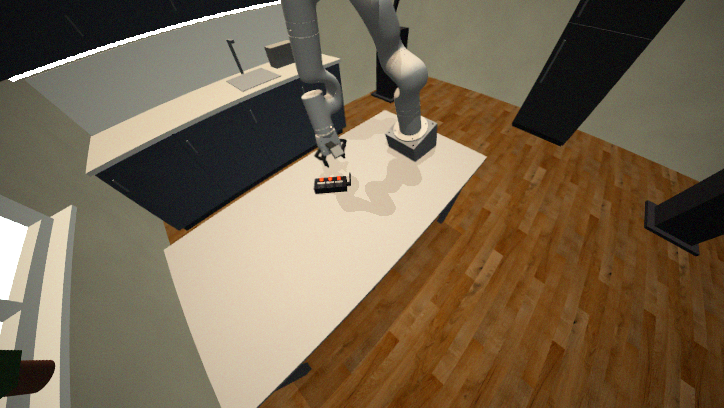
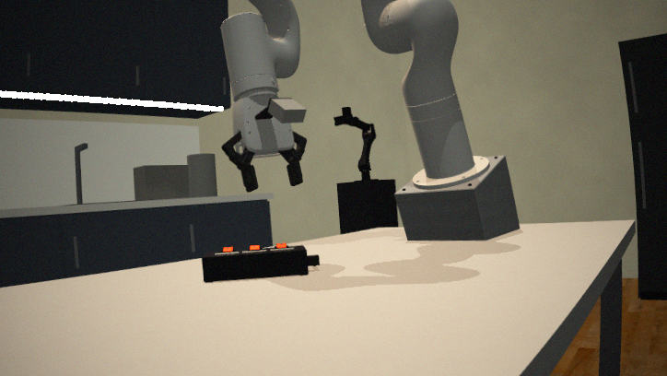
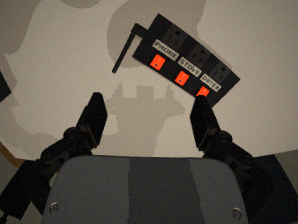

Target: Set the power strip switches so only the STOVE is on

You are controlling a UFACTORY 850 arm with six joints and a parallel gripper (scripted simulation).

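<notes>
1. Top view: the pincer (image 1: 330, 157) hangs over the white table (image 1: 283, 283). The black power strip (image 1: 331, 183) lies flat just below it, not touching. Three red switches show as tiny dots; no words can be read here.
2. Exterior view: the pincer (image 2: 270, 180) is up in the air, wide open, with nothing in it. Only this view shows the big gap down to the power strip (image 2: 255, 263).
3. Wrist view: the power strip (image 3: 186, 64) sits tilted, ahead of the open pincer (image 3: 152, 115). Only here do the small labels over the switches (image 3: 181, 78) show, and they read PHONE, STOVE and DRYER.
</notes>
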